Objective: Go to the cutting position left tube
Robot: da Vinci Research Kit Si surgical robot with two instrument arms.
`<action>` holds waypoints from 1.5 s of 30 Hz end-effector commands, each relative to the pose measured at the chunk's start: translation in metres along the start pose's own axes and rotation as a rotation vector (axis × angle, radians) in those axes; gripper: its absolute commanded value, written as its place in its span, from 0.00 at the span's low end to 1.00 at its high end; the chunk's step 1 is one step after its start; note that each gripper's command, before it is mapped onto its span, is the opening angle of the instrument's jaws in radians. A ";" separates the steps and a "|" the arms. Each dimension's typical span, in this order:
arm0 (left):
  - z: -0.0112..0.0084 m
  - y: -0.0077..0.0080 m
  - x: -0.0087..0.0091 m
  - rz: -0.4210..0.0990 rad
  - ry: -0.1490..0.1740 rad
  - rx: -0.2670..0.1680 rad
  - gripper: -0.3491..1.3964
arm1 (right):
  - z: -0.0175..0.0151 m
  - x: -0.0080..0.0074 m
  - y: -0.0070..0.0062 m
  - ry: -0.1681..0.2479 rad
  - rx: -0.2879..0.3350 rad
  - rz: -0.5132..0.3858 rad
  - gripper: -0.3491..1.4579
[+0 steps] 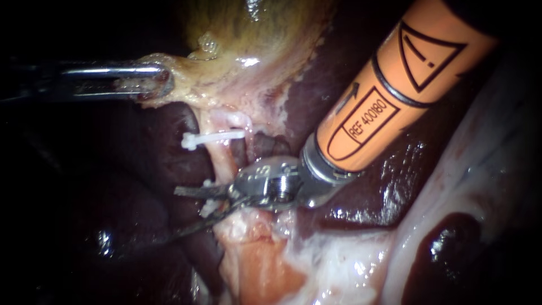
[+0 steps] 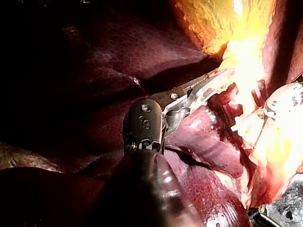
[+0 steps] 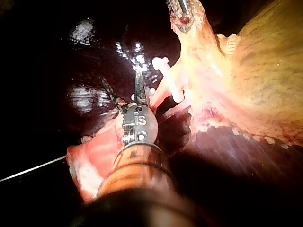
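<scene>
Endoscope view: what is biggest?

The dark liver point(image 1: 141, 169), lying under and around everything. Above it hangs the yellow gallbladder point(image 1: 243, 28).

And your tools?

My right tool point(image 1: 176, 212) comes in from the upper right on an orange shaft. Its two thin blades are spread, both in front of the left tube point(image 1: 222, 161). My left tool point(image 1: 164, 82) comes in from the left, jaws pinching the pale edge of the gallbladder.

Where does that tube run?

From the gallbladder down behind my right blades.

Anything smaller?

A white clip point(image 1: 214, 137) crosses the tube, between the gallbladder and the blades.
</scene>
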 end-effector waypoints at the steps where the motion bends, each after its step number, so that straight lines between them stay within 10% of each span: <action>1: 0.0000 0.0001 0.0001 0.000 0.000 0.000 0.00 | -0.0002 0.0001 -0.0001 0.000 0.001 0.001 0.96; 25: -0.0015 0.0006 0.0006 -0.003 -0.004 -0.006 0.00 | -0.0097 0.0000 -0.0001 0.014 0.034 0.102 0.96; 45: -0.0015 0.0006 0.0007 -0.004 -0.004 -0.006 0.00 | -0.0065 -0.0005 0.0026 0.030 0.014 0.134 0.97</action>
